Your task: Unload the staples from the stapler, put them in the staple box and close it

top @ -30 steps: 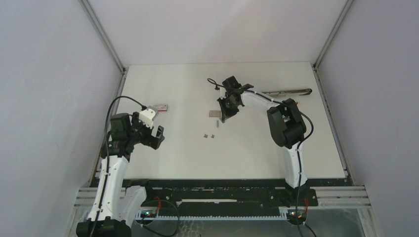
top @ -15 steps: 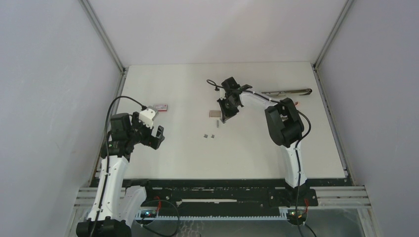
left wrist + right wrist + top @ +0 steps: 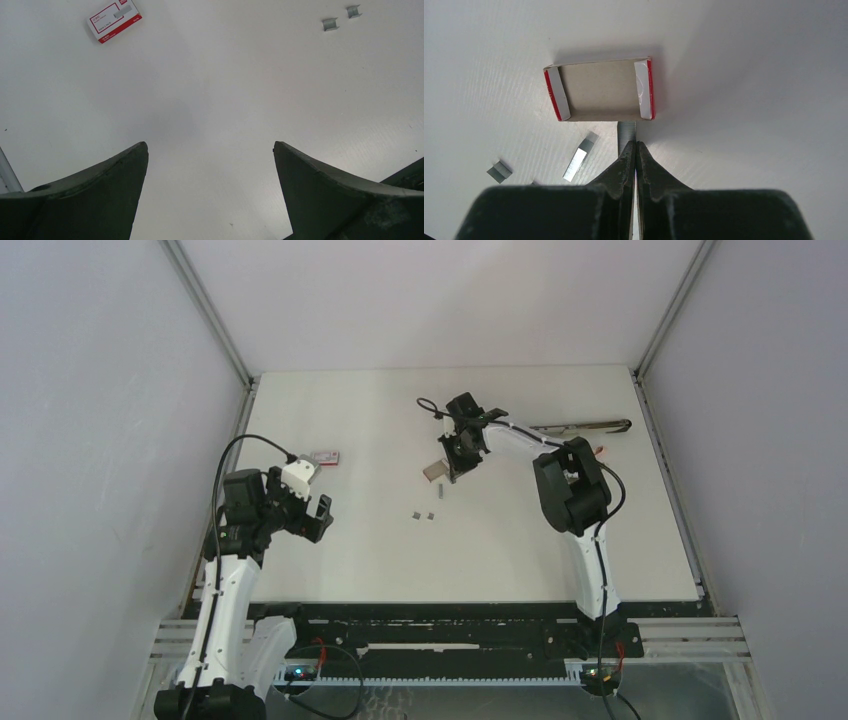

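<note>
Your right gripper (image 3: 635, 144) is closed tight at the staples (image 3: 626, 131) and your left gripper (image 3: 210, 145) is wide; I think these light, brittle strips need a gentle pinch on the long sides.

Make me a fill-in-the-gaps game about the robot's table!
The left pincer is wide ___. The right pincer is ___, a grey staple strip showing just past its tip. The open box beyond it has white and ___ ends. The stapler lies nearer the ___ arm.
Missing: open; shut; red; right.
</note>
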### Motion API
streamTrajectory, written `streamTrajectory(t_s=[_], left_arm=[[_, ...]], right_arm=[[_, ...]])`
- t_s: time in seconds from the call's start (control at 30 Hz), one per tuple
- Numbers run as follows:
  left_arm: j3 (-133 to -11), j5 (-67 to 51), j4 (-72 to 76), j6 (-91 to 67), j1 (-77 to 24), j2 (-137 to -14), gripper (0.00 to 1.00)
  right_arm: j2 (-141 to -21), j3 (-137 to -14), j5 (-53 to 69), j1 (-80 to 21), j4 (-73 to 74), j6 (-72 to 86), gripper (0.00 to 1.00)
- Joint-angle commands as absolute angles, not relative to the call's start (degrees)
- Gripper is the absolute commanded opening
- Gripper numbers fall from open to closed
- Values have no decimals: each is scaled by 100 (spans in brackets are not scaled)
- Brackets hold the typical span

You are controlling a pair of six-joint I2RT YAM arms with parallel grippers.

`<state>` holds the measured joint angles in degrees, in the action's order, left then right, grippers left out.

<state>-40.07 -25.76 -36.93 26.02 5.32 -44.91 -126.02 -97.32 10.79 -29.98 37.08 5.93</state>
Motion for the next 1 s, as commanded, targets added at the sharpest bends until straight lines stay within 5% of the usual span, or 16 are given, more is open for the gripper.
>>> streamTrajectory(t_s=[0.0, 0.23, 0.97], left_arm=[[-3929, -2678, -3542, 2549, 586, -4447, 100], [-3929, -2683, -3541, 2550, 587, -4456, 100], [-3927, -2689, -3542, 2558, 588, -4427, 100]], right_arm=[[-12436, -9987, 991, -2962, 3649, 503, 0], [-11819, -9854, 894, -3176, 3431, 527, 0], [-12938, -10904, 1069, -3403, 3700, 830, 0]])
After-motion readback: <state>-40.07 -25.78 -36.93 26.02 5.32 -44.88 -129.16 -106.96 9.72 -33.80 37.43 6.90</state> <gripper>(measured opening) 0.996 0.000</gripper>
